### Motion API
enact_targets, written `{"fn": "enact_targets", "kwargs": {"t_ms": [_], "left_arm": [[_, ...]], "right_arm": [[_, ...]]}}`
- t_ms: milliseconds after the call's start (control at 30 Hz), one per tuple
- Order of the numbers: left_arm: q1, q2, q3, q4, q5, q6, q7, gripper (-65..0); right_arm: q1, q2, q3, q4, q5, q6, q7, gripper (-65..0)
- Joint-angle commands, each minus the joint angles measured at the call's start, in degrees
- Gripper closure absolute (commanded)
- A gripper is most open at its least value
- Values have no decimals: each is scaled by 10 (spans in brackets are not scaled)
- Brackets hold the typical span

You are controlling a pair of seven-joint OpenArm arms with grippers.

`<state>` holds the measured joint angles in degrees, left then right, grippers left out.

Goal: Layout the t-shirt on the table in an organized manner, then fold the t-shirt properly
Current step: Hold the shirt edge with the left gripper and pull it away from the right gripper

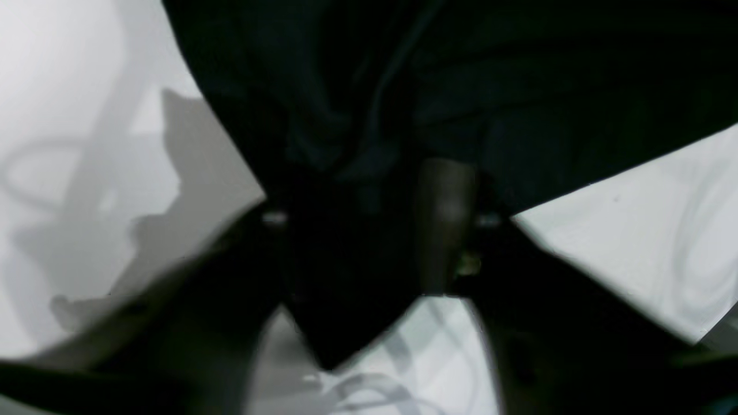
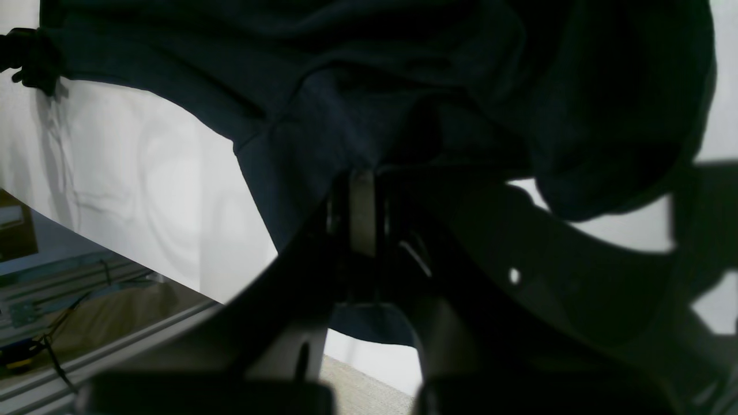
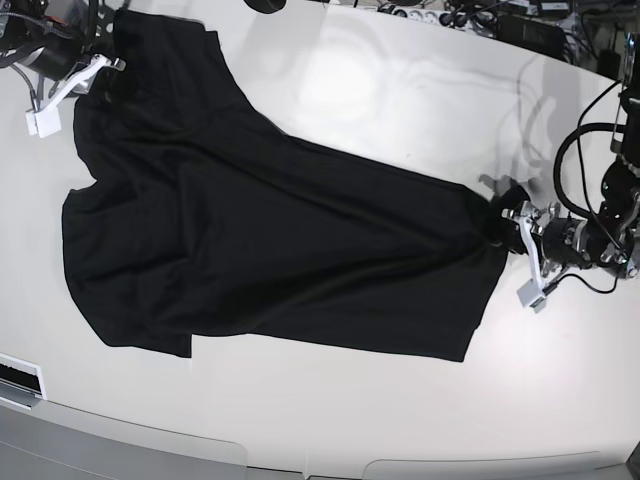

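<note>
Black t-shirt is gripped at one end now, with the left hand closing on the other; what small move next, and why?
Probably finish closing the left hand, then draw it outward, away from the right hand, to tension the black soft-fabric t-shirt. It lies diagonally on the glossy white table, its body rumpled between the pinched end and the one the left hand is closing on.

Left gripper (image 1: 369, 230) blurred dark against the t-shirt (image 1: 403, 86) in its wrist view, tabletop (image 3: 330, 420) cut off by base-view edges
</note>
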<state>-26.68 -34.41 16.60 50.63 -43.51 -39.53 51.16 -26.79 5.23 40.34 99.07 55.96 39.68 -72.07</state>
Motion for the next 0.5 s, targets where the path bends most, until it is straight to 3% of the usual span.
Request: {"fn": "enact_targets", "kwargs": {"t_ms": [0,67,233,467], "left_arm": [[-15,-10,-4,7,-6,-5,-6,-143],[-19,-11,-4,7,-4,-5,-1,0],[-42,-23,-4,7,-17,-5,24,0],[-105,-49,-4,8,-158,-5,116,0]], "right_arm": [[-2,7,3,10,10,3,5,0],[-2,7,3,10,11,3,5,0],[-2,7,3,10,10,3,5,0],[-2,8,3,11,11,3,5,0]]}}
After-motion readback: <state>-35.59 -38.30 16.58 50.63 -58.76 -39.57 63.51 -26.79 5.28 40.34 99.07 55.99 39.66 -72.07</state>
